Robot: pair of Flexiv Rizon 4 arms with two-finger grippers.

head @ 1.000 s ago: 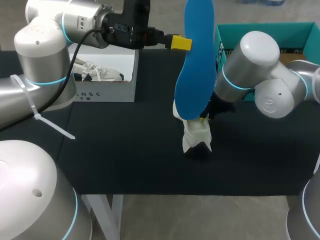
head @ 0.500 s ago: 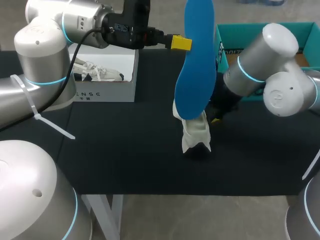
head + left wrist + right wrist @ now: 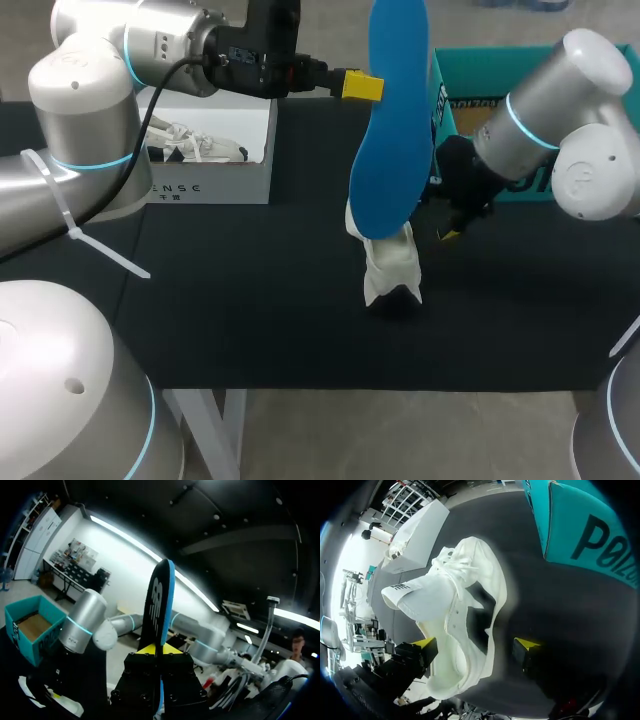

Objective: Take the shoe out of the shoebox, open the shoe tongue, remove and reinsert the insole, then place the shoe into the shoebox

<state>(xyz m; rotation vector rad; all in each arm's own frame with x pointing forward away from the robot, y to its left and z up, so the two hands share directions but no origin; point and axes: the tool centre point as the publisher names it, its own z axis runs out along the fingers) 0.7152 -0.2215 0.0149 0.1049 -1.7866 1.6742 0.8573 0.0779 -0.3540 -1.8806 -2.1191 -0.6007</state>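
Note:
The white shoe [image 3: 392,268] lies on the black table mat, partly hidden behind the blue insole [image 3: 392,120]. My left gripper [image 3: 365,87] is shut on the insole and holds it upright, high above the table. In the left wrist view the insole [image 3: 161,600] stands edge-on between the yellow tips of the left gripper [image 3: 160,649]. My right gripper [image 3: 447,228] is open, just right of the shoe and apart from it. In the right wrist view the shoe [image 3: 455,605] lies ahead of the right gripper [image 3: 476,645], its opening facing the camera, and the spread fingers do not touch it.
The teal shoebox [image 3: 520,65] stands open at the back right, close behind my right arm; its side wall [image 3: 580,525] shows beside the shoe. A white box [image 3: 215,150] with another white shoe inside sits at the back left.
My right gripper has opened, let go of the shoe and drawn back to the right. The shoe stays where it was. The left arm and insole have not moved.

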